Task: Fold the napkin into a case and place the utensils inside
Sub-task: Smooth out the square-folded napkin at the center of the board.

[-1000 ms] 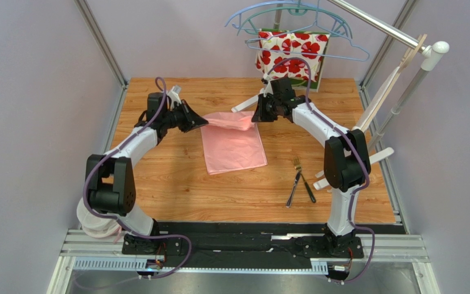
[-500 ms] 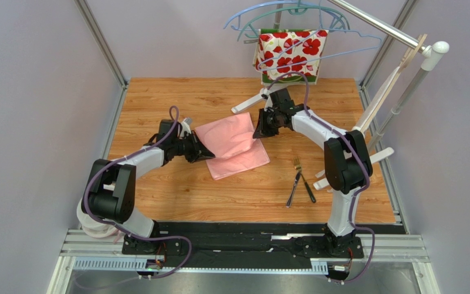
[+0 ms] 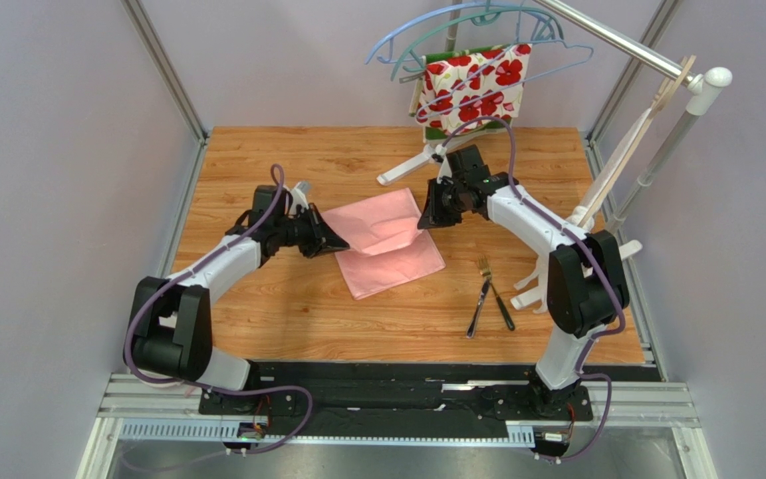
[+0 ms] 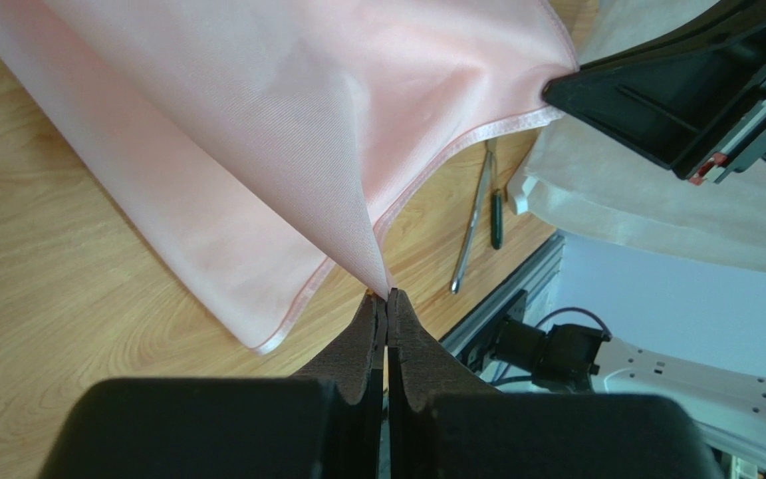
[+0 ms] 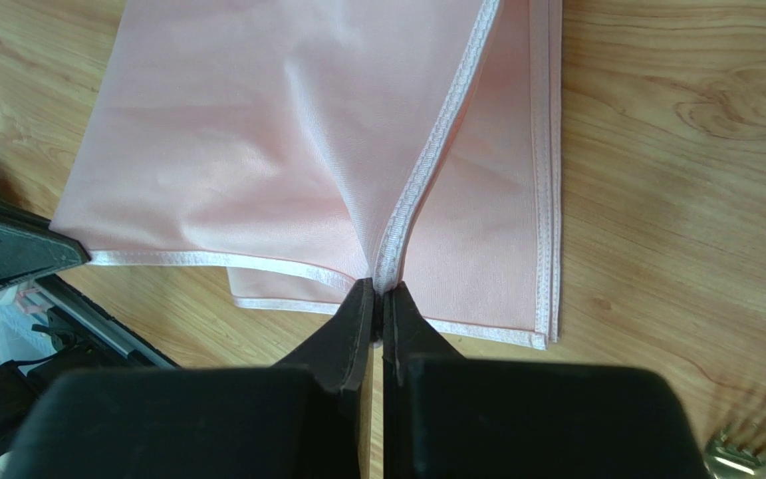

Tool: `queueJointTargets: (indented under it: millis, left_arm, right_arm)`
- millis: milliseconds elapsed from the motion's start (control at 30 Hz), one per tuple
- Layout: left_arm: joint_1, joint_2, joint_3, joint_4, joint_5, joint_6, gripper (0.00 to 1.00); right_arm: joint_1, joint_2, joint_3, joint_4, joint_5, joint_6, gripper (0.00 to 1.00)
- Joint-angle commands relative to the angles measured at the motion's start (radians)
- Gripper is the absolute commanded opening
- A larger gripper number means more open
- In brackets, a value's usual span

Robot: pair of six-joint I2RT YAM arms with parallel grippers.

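Napkin [image 3: 389, 257] is lying around the middle of the table [image 3: 257, 299], bottom layer flat on the wood, and I'm holding the top layer up off it between my two grippers. My left gripper [image 4: 387, 297] is pinching one corner, fingers squeezed right down on the very tip of the cloth. My right gripper [image 5: 378, 289] is clamping the hemmed edge at the opposite corner, same deal, basically no gap. Utensils [image 3: 488, 295] are lying to the right and a bit nearer, well apart from the cloth. I'm reckoning this is the fold-over bit, so the trick is moving both hands at the same pace, with the flap stretched flat between them and not creasing in the middle like it's doing a little now. I'm aiming to lay hem on hem, going low before letting go, and not tugging sideways, since the bottom layer is looking slippy and might slide along with me. Left grip is on so little fabric that any jerk could pop it loose.
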Motion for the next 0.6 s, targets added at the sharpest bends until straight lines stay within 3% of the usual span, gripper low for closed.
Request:
queueJointTargets:
  millis: [0,200,433,567]
  left_arm:
    - [0.002,-0.009,0.115,-0.034,0.042,0.018,0.0]
    - [-0.036,-0.089,0.144,-0.08,0.02,0.004,0.0]
    - [-0.123,-0.167,-0.02,-0.047,-0.013,-0.046,0.0]
    - [-0.202,-0.138,-0.109,0.064,-0.03,-0.115,0.0]
  right_arm:
    - [0.004,-0.087,0.062,-0.028,0.05,-0.008,0.0]
    - [-0.001,-0.116,0.077,-0.058,0.067,-0.019,0.0]
    - [-0.003,-0.162,0.025,-0.081,0.079,-0.024,0.0]
    - [-0.004,-0.183,-0.038,-0.087,0.091,-0.031,0.0]
